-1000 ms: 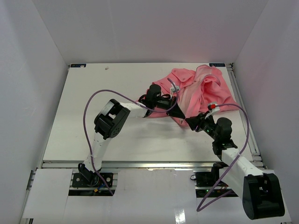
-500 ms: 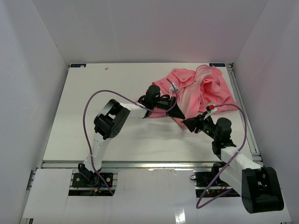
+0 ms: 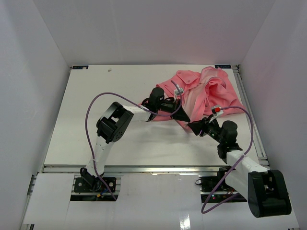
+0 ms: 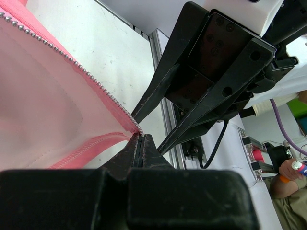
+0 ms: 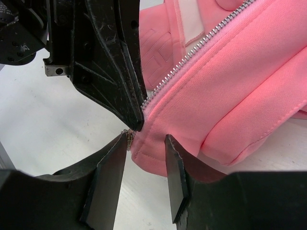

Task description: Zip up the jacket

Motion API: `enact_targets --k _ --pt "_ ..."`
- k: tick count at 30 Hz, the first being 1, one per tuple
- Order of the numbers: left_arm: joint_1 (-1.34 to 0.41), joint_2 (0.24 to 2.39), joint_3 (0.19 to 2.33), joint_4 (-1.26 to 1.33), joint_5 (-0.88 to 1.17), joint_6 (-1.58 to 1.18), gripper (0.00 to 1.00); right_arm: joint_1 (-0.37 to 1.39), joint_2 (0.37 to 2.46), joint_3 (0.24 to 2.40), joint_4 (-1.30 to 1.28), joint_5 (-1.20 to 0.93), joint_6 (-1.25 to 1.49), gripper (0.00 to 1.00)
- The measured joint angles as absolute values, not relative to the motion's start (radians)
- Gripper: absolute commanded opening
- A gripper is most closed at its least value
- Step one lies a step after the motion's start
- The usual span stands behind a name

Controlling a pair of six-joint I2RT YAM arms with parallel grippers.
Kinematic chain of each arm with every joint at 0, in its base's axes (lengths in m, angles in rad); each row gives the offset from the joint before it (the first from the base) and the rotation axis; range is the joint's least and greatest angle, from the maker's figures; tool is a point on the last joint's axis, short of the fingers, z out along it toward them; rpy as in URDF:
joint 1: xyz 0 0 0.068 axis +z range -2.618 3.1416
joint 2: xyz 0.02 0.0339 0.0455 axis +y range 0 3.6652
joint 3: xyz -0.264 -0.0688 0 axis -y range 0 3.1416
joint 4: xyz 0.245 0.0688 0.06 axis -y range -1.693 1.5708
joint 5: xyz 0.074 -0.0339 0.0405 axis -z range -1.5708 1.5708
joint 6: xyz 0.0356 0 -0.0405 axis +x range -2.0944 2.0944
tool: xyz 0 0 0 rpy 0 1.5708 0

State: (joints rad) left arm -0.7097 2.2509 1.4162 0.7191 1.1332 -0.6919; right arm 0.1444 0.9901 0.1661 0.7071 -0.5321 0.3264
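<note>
Top external view: the jacket (image 3: 211, 88) lies crumpled at the far right of the tabletop (image 3: 96, 105), with pale lining showing down its middle. The left arm reaches across to its near edge, where the left pincer (image 3: 184, 117) meets the fabric. The right pincer (image 3: 193, 126) comes in from the near right, its tips just beside the left one's.

Left wrist view: the left pincer is pressed together, pinching the very end of the jacket's bottom corner, where the row of zipper teeth (image 4: 72, 62) runs out. The right pincer's 2 black fingers (image 4: 163, 81) stand spread just beyond that corner.

Right wrist view: the right pincer is spread, its 2 fingers straddling the jacket's bottom corner. The hem fills most of the gap, and I cannot tell whether either finger presses it. The left pincer's tip comes down onto the zipper end. The teeth run up and away to the right.
</note>
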Motion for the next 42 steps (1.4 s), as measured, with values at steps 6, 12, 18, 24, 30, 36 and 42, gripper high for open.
enact_targets --k 6,12,18,24,30,36,42 --pt "-0.71 2.251 1.416 0.723 1.133 -0.699 0.0 0.144 0.998 0.166 0.714 -0.528 0.33 0.45" --pt "-0.71 2.25 1.416 0.737 1.134 -0.709 0.0 0.144 1.04 0.165 0.749 -0.549 0.339 0.42" --pt "-0.71 2.25 1.416 0.775 1.139 -0.738 0.0 0.144 1.042 0.157 0.783 -0.562 0.351 0.32" --pt "-0.71 2.25 1.415 0.805 1.147 -0.761 0.0 0.144 1.061 0.15 0.827 -0.58 0.365 0.27" --pt "-0.71 2.25 1.414 0.82 1.152 -0.768 0.0 0.144 1.067 0.148 0.848 -0.589 0.375 0.23" --pt "-0.71 2.25 1.414 0.821 1.156 -0.768 0.0 0.144 1.065 0.147 0.849 -0.594 0.385 0.29" --pt "-0.71 2.25 1.414 0.817 1.158 -0.767 0.0 0.143 1.049 0.134 0.851 -0.595 0.389 0.33"
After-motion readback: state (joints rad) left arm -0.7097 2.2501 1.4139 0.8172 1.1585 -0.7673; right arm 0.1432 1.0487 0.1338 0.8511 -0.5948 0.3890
